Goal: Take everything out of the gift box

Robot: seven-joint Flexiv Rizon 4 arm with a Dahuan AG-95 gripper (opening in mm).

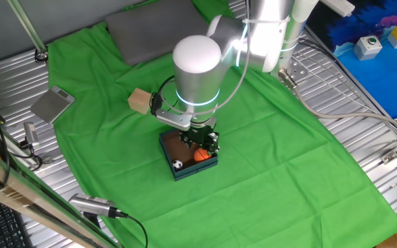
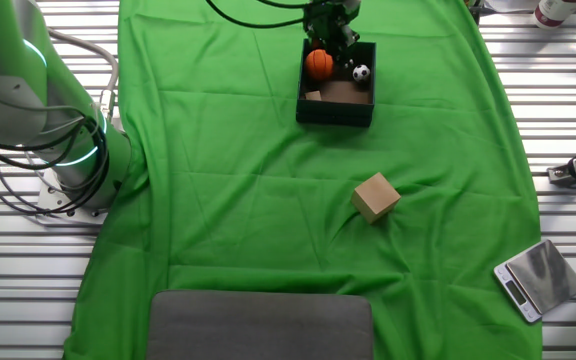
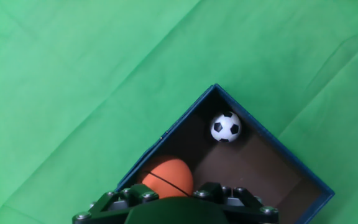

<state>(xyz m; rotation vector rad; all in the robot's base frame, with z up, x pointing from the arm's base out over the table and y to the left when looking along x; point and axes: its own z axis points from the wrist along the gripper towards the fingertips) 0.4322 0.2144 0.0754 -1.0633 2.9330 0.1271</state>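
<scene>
Near the middle of the green-draped table, the gripper (image 1: 202, 141) hangs just over the gift box (image 1: 185, 169), seemingly lined up on the orange ball (image 2: 319, 63) beside the soccer ball (image 2: 361, 72), though whether it grips I cannot tell.

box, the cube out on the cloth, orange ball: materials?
Box: likely cardboard, matte dark blue walls, brown inside. Cube: looks like unfinished wood, pale tan and matte. Orange ball: smooth with a dark seam line, probably rubber or plastic; can't tell which.
</scene>
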